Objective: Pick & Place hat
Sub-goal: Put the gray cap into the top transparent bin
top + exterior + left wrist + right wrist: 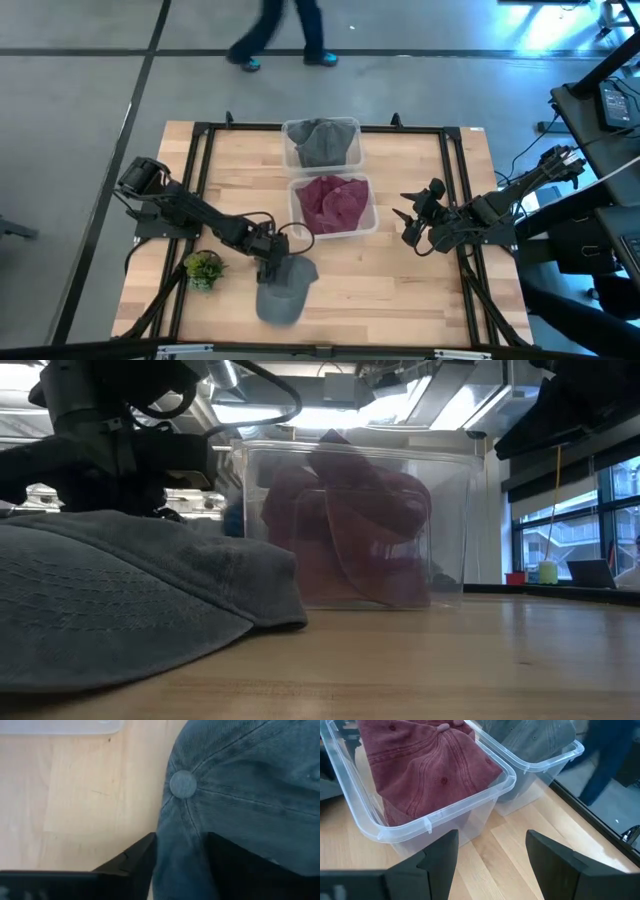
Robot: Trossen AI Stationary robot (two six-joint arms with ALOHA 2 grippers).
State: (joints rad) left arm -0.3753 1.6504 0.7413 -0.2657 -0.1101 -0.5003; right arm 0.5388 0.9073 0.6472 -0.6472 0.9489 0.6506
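My left pincer (pixel 272 262) is down on the grey cap (pixel 283 289), fingers (pixel 135 865) closing around a fold of its crown just below the top button (pixel 183 784). The cap lies on the worktop (pixel 400 290) near the front edge, beside a small plant (pixel 203 268). My right pincer (pixel 412 225) hangs spread wide, holding nothing, just beside the bin (pixel 445 812) with the maroon cap (pixel 420 765). Behind it, a second bin (pixel 345 128) holds another grey cap (pixel 320 142).
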